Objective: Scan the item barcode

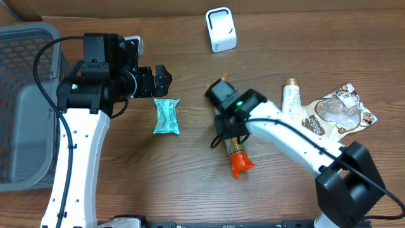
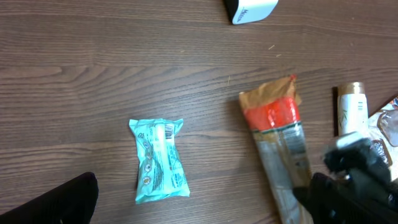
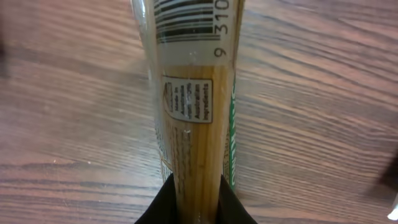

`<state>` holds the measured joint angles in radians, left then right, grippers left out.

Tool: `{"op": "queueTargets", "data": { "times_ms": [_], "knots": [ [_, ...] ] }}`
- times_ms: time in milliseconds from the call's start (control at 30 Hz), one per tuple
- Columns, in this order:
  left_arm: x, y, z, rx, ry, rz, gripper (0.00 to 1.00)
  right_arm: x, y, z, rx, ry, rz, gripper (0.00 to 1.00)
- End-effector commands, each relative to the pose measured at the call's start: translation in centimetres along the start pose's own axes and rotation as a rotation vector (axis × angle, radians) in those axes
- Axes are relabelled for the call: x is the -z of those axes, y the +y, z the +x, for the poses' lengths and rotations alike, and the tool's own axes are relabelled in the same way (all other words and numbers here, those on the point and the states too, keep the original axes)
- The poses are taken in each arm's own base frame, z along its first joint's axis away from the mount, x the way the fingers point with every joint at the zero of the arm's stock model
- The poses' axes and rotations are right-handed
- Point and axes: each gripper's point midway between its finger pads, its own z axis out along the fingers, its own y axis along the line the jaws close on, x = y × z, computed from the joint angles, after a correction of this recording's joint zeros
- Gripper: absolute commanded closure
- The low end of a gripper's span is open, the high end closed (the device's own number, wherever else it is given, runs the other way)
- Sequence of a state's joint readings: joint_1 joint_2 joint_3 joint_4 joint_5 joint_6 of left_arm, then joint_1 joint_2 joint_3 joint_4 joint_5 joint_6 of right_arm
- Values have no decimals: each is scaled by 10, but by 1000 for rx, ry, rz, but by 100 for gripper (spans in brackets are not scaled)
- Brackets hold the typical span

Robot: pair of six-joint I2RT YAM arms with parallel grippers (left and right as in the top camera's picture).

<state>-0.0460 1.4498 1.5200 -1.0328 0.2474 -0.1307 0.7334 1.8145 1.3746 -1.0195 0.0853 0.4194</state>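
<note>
Spaghetti packet runs front-to-back, red end frontmost.

The brown wooden table shows fine grain under a smooth, dull finish; the long clear-film packet of spaghetti is glossy plastic; the teal crinkled plastic wrapper, centre left, has a soft sheen; the small white box scanner, top centre, is smooth shiny plastic; the grey mesh basket, far left, is matt plastic.
</note>
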Motion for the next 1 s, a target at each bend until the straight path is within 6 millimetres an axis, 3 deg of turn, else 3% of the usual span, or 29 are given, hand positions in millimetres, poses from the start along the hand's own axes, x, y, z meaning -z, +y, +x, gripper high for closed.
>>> {"op": "queueTargets", "data": {
  "times_ms": [0,100,167,267,500,633,700,800,967],
  "knots": [
    [-1,-3,-1,-22,1,9,0,9,14,-7,53,-73,30,76],
    [-1,-3,-1,-21,1,9,1,-10,28,2,92,-46,33,53],
    [-1,-3,-1,-21,1,9,0,-18,33,7,103,-26,25,47],
    [-1,-3,-1,-21,1,9,0,-19,35,5,77,-31,15,44],
    [-1,-3,-1,-22,1,9,0,5,2,-32,-21,-83,-35,40],
    [-1,-3,-1,-22,1,9,1,21,-6,-40,-6,-61,-190,18],
    [-1,-3,-1,-21,1,9,0,22,-5,-35,19,-17,-281,10],
    [-1,-3,-1,-22,1,9,0,17,5,-19,84,43,-404,9],
    [-1,-3,-1,-21,1,9,1,-7,16,15,139,118,-472,6]
  ]
}}
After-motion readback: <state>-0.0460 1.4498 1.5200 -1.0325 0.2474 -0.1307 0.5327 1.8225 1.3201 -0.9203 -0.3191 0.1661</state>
